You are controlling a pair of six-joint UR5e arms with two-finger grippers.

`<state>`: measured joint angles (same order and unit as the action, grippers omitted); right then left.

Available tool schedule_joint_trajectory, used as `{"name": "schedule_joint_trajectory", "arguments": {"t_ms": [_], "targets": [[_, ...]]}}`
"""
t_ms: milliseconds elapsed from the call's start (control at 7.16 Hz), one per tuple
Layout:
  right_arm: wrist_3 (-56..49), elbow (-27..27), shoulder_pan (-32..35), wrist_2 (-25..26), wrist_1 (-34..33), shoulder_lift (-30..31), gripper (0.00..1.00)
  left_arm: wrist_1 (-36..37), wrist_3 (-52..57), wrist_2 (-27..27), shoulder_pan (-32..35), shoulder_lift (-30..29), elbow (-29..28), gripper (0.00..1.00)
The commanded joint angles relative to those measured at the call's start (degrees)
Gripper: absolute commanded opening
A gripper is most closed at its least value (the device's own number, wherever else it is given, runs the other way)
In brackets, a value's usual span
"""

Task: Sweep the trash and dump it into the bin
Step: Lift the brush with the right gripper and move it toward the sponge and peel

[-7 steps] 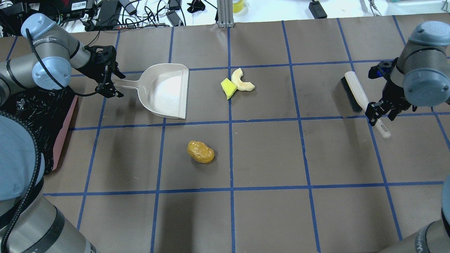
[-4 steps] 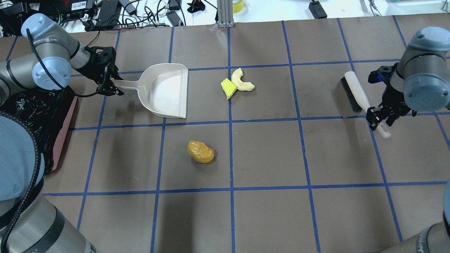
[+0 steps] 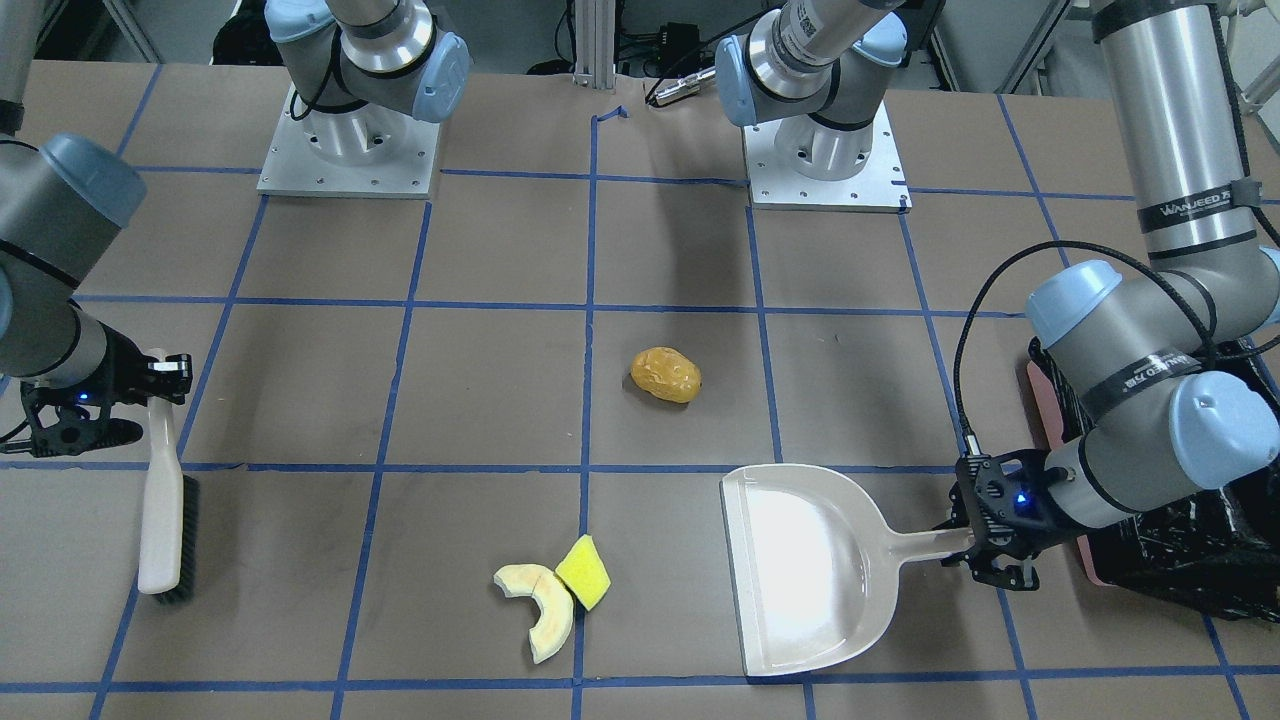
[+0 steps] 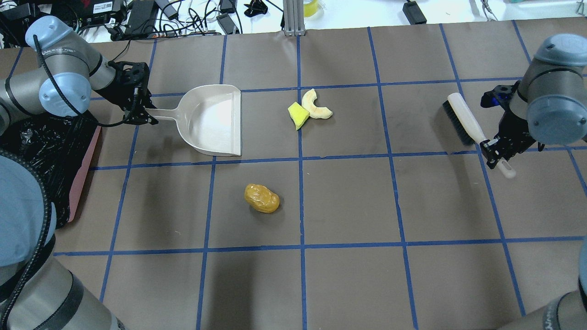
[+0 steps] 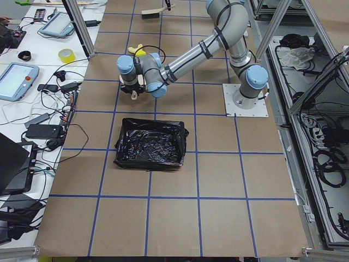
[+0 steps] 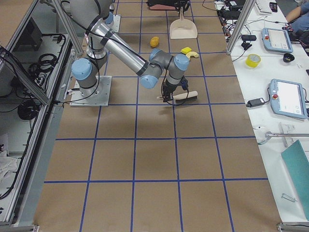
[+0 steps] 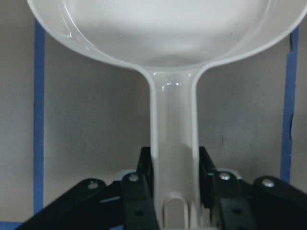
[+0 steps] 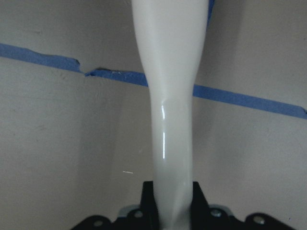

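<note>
The orange-yellow lump [image 4: 261, 198] lies alone at mid-table. The cream crescent [image 4: 315, 106] and yellow-green wedge [image 4: 298, 115] touch each other farther back, right of the off-white dustpan [image 4: 215, 120]. My left gripper [image 4: 140, 114] is shut on the dustpan handle, as the left wrist view [image 7: 175, 191] shows. My right gripper [image 4: 495, 153] is shut on the white handle of a black-bristled brush [image 4: 463, 119], as the right wrist view [image 8: 172, 201] shows. The pink bin [image 4: 87, 160] with its black bag sits at the left edge, partly hidden by my left arm.
Both arm bases [image 3: 345, 150] stand on plates at the robot's side of the table. Cables and gear [image 4: 137, 18] lie beyond the far table edge. Blue tape lines [image 4: 300, 206] grid the brown table surface.
Both grippers closed, the left on the dustpan handle and the right on the brush handle. The dustpan shifted slightly left, and the brush moved a little.
</note>
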<state>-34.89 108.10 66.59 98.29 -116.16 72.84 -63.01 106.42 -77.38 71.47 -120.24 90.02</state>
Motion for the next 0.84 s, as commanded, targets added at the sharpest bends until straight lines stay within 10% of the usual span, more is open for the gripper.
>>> {"name": "schedule_joint_trajectory", "arguments": {"t_ms": [0,698], "targets": [[6.0,-1.4,2.5,-0.4,1.0,3.5,0.00,-0.7,-0.1,-1.5,0.5,0.4,0.1,0.00],[39.2,-19.9,30.3,3.2,11.8,-8.7,0.00,-0.7,-0.5,-2.3,2.4,1.0,0.1,0.00]]}}
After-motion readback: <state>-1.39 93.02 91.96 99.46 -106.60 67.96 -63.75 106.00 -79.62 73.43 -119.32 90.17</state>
